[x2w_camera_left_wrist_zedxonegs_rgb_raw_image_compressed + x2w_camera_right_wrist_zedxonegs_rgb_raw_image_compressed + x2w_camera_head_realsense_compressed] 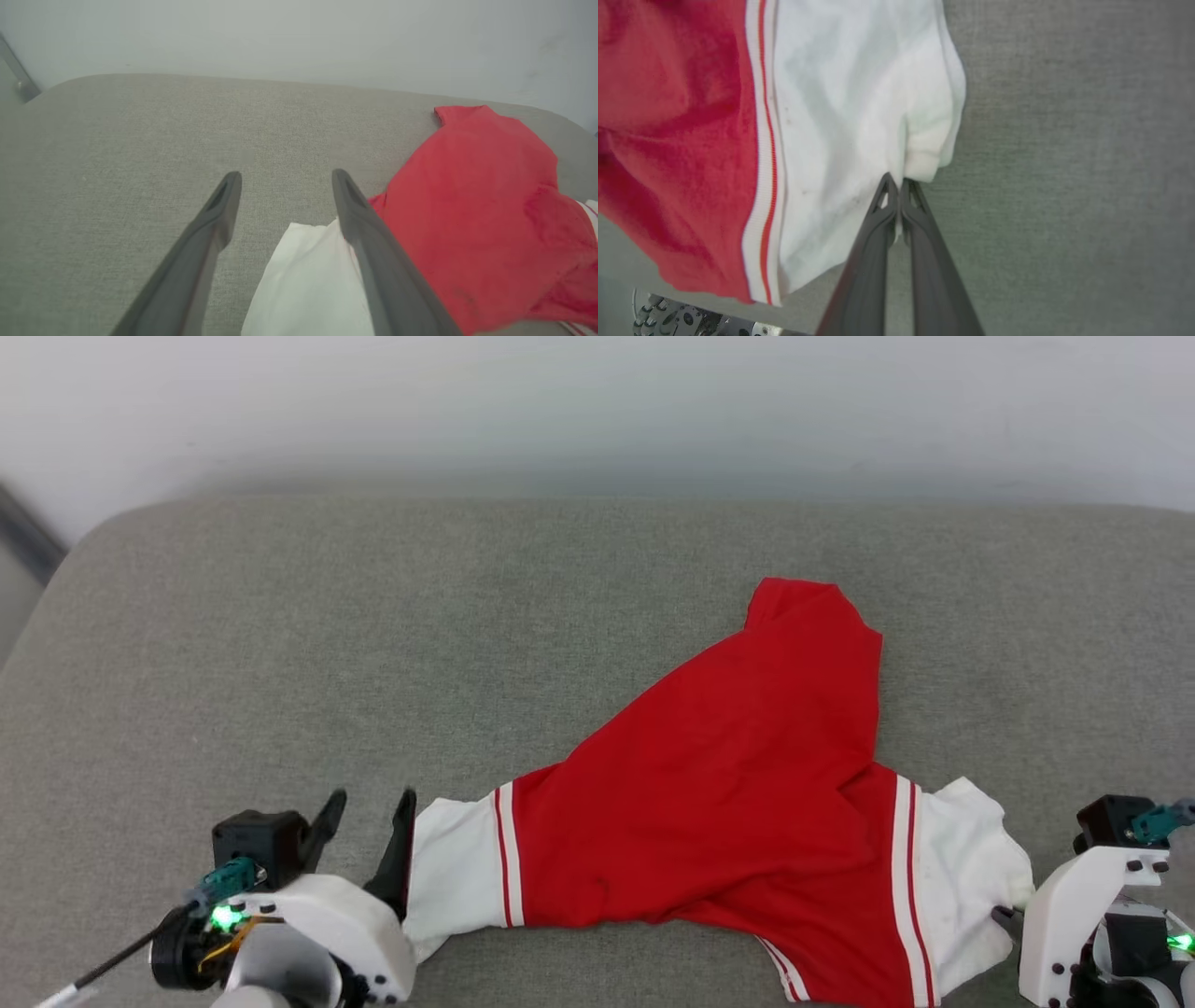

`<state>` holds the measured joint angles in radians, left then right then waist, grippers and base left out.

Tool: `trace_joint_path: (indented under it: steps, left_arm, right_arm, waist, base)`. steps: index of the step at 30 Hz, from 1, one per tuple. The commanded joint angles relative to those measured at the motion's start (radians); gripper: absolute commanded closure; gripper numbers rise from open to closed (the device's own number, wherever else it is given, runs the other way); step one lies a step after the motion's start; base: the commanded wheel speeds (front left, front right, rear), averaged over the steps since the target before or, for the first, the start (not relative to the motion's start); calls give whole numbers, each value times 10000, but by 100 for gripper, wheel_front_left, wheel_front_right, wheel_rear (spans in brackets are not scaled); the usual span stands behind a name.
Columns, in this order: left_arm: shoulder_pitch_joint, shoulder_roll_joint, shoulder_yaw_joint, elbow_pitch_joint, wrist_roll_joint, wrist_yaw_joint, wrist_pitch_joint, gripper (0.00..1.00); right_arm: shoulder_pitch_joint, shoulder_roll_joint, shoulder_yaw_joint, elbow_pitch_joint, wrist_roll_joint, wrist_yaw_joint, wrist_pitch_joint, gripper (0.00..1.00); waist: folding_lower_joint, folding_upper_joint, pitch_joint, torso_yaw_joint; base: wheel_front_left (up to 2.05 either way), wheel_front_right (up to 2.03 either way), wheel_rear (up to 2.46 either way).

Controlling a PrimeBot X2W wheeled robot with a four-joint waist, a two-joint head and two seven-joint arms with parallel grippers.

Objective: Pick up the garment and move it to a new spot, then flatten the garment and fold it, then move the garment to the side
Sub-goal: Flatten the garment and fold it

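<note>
Flatly, the red garment (728, 784) lies on the grey woven cushion (373, 616), at the lower centre and right of the head view. Its long axis runs left to right, with a white striped sleeve at each end and a soft red corner pointing up. The left hand (372, 798) is spread beside the left sleeve. The right hand (897, 182), pressed together, pinches the right sleeve edge.

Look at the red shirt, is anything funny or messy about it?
Yes. The garment lies rumpled, not flat: its red body is bunched and folded over itself into a peak. The white sleeve pinched by the right gripper has small dark specks. The left gripper is open at the other sleeve.
</note>
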<state>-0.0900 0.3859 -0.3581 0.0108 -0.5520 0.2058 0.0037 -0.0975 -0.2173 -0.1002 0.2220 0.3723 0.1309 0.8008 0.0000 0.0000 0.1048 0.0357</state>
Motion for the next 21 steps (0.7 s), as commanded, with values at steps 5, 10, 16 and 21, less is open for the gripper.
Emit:
trace_joint_path:
  steps: [5, 10, 16, 21]
  left_arm:
    - [611, 761, 97, 233, -1288, -274, 2466, 0]
    - [1018, 1266, 256, 312, -2573, -465, 4439, 0]
    - [633, 1283, 224, 971, -3200, -527, 5432, 0]
    - [403, 796, -86, 2100, -3944, -861, 6382, 11]
  right_arm:
    - [286, -11, 35, -671, -181, -4, 80, 100]
    - [440, 187, 105, -1309, -243, -5, 292, 100]
    - [426, 424, 174, -1644, -210, -5, 313, 100]
    - [266, 468, 217, -1621, -167, -5, 244, 100]
  waist:
    - [0, 0, -400, -321]
    - [0, 0, -260, -594]
    - [0, 0, 257, -873]
    - [0, 0, 501, -1064]
  base:
    - [0, 0, 0]
    - [0, 0, 0]
    - [0, 0, 0]
    - [0, 0, 0]
